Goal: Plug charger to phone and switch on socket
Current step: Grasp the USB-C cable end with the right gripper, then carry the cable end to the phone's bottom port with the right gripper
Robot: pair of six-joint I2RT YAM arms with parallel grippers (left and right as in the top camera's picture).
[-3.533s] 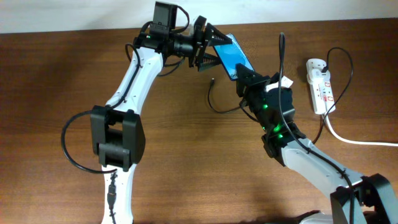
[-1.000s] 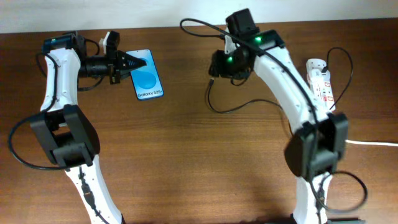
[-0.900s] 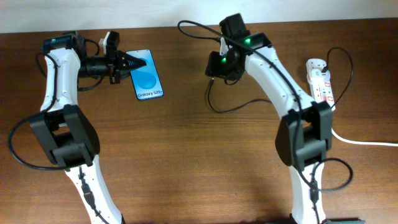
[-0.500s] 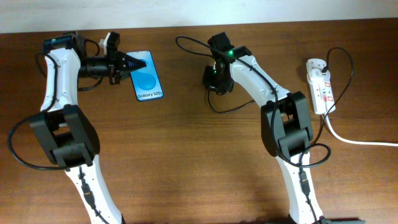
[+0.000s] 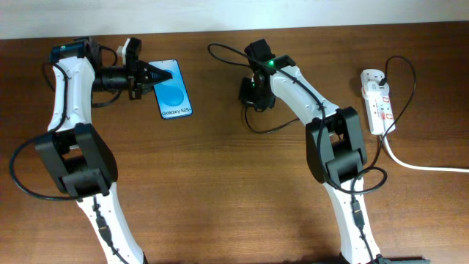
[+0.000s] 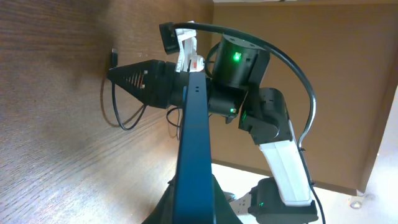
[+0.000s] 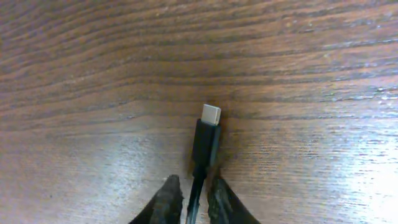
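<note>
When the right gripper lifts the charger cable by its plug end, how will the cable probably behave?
Probably floppy: the charger lies in loose curls. Its plug tip looks short and rigid, so it should stay straight between the right gripper fingers. Likely light.

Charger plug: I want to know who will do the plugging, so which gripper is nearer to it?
Right. The right gripper has its fingers either side of the cable just behind the charger plug; the left gripper is across the table, at the phone.
</note>
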